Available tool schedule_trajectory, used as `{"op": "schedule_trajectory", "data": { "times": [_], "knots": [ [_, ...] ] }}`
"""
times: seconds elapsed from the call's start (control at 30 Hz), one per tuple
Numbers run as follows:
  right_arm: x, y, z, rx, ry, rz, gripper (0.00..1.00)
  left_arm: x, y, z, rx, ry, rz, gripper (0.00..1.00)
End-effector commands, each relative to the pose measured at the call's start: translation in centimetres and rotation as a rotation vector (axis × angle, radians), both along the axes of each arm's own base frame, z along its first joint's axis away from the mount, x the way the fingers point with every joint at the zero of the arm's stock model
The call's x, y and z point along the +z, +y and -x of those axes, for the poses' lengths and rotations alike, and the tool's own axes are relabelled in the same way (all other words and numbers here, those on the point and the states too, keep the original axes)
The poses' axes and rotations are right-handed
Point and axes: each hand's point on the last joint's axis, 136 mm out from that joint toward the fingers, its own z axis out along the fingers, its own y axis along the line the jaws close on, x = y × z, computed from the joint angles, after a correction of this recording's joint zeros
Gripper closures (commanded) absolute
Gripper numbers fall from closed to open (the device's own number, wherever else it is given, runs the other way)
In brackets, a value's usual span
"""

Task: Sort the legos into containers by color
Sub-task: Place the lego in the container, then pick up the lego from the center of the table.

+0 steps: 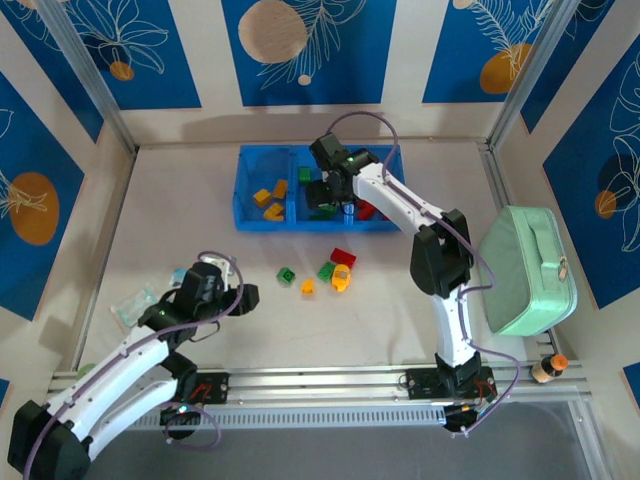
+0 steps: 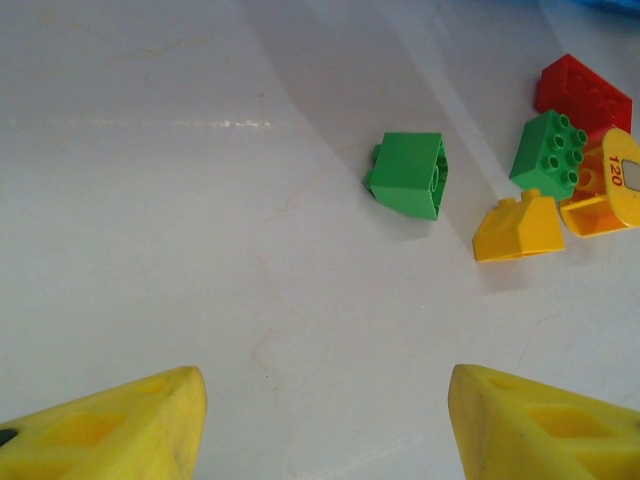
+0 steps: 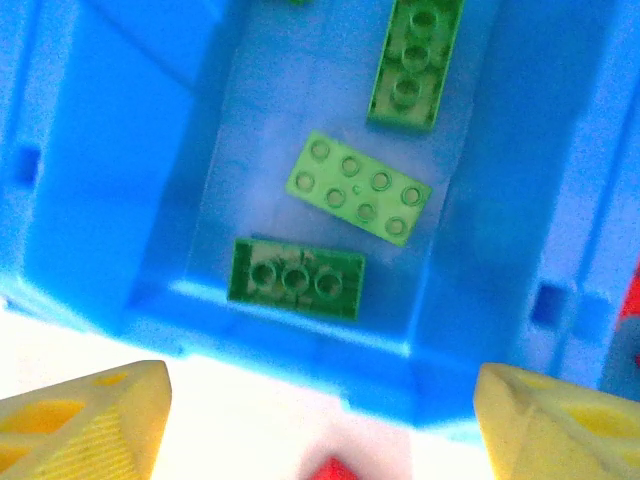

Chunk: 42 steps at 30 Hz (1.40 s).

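Note:
The containers (image 1: 249, 190) are three joined blue bins at the back of the table. Orange-yellow legos (image 1: 267, 203) lie in the left bin, and a red one (image 1: 367, 210) lies in the right bin. My right gripper (image 1: 332, 196) (image 3: 320, 420) hangs open and empty over the middle bin's near wall, above three green legos (image 3: 296, 278) (image 3: 360, 187) (image 3: 413, 65). Loose on the table are a green brick (image 2: 408, 174), another green one (image 2: 548, 152), a yellow one (image 2: 517, 228), a red one (image 2: 583, 92) and a yellow labelled piece (image 2: 610, 185). My left gripper (image 1: 248, 297) (image 2: 325, 430) is open, short of them.
A mint-green zipped pouch (image 1: 528, 270) lies at the right edge. A clear plastic bag (image 1: 135, 303) sits left of my left arm. A small orange-capped bottle (image 1: 548, 367) stands on the front rail at the right. Walls close in the table's sides and back.

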Motion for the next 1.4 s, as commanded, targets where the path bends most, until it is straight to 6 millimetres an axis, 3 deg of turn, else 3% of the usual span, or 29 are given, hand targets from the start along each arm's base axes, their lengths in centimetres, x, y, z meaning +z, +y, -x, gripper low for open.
{"op": "schedule_trajectory", "data": {
  "times": [0.0,0.27,0.47,0.87,1.1,1.37],
  "knots": [
    [2.7,-0.4,1.7,0.006,-0.042,-0.042,0.21,0.8,-0.9,-0.5,-0.024,-0.013,0.035,0.34],
    [0.6,-1.7,6.7,0.023,0.01,-0.055,0.27,0.5,-1.9,-0.8,-0.057,-0.004,0.041,0.34],
    [-2.3,-2.6,8.8,0.025,0.069,-0.023,0.26,0.5,-2.8,-1.2,-0.087,0.003,0.038,0.34],
    [-7.6,-2.6,10.3,0.092,0.194,0.031,0.24,0.5,-3.3,-1.0,-0.11,-0.002,0.021,0.34],
    [-9.5,-1.7,10.7,0.122,0.237,0.027,0.24,0.2,-3.2,-0.7,-0.112,0.004,0.013,0.34],
    [-11.7,-2.7,10.6,0.106,0.262,0.103,0.24,0.1,-3.2,-0.7,-0.113,0.004,0.011,0.34]
  ]
}}
